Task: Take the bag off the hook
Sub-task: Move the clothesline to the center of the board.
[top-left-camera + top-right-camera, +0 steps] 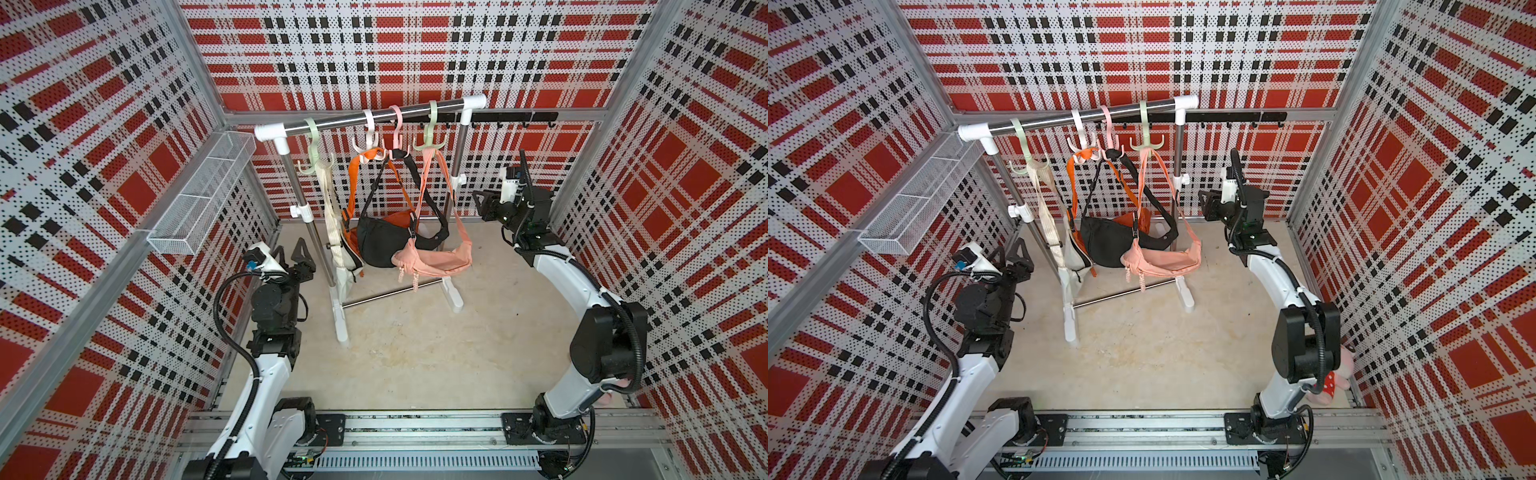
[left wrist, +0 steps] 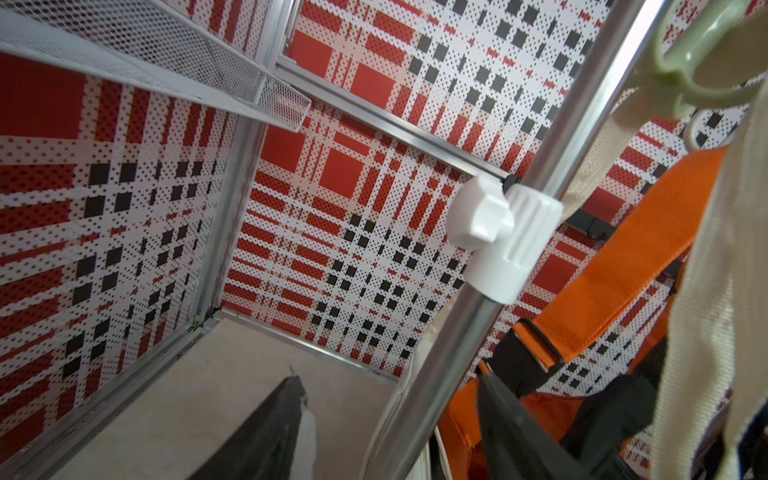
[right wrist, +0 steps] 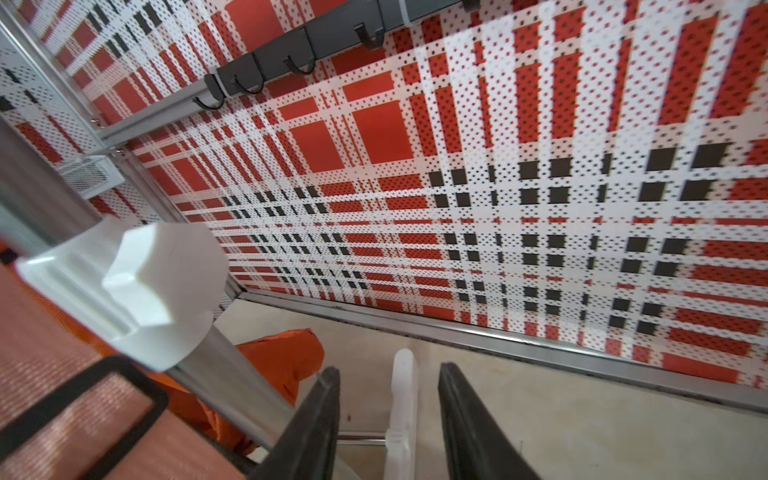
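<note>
Both hands are empty. Our left hand [image 1: 289,253] is spread beside the left pole [image 1: 321,249] of the garment rack [image 1: 345,119]. Our right hand [image 3: 390,424] is also spread, near the right pole [image 1: 458,166]. The pink bag [image 1: 432,262] hangs by its strap from the pale-green hook [image 1: 430,141], crowded against the black bag [image 1: 382,245]. A sideways pull could, we fear, snag the strap on a prong, drag the neighbouring bag along, or tip the light rack.
</note>
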Available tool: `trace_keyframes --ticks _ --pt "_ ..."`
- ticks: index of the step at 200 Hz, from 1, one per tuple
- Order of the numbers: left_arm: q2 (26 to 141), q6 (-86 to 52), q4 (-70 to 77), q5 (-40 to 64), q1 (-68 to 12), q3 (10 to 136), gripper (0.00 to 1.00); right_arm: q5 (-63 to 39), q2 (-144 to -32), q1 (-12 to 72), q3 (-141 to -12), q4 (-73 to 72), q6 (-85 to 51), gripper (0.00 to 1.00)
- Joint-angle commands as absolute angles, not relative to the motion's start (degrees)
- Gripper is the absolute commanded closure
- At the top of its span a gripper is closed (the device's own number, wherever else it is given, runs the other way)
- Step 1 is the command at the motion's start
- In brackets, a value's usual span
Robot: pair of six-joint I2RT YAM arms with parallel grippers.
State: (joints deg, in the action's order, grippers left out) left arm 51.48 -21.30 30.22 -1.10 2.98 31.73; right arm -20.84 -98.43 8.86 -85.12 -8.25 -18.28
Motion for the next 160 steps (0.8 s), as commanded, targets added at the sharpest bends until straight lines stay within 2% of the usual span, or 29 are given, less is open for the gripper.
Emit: trace_keyframes --ticks 1,85,126,160 --pt "52.78 -19.06 29.18 4.33 3.65 34.61 0.31 -28.37 -100.61 9.73 -89.02 -6.10 -17.49 0.52" --pt "51.22 -16.79 34.71 7.83 3.87 31.54 0.32 -35.20 -101.58 12.46 -88.78 -10.36 -12.33 0.50" --pt "54.17 -18.60 36.21 9.78 4.90 32.78 0.37 -35.60 -101.07 12.76 -87.45 -11.81 -10.85 0.45" --pt "55.40 -19.23 37.20 10.55 5.01 33.12 0.38 -35.96 -102.37 13.01 -88.41 -13.53 -11.90 0.47"
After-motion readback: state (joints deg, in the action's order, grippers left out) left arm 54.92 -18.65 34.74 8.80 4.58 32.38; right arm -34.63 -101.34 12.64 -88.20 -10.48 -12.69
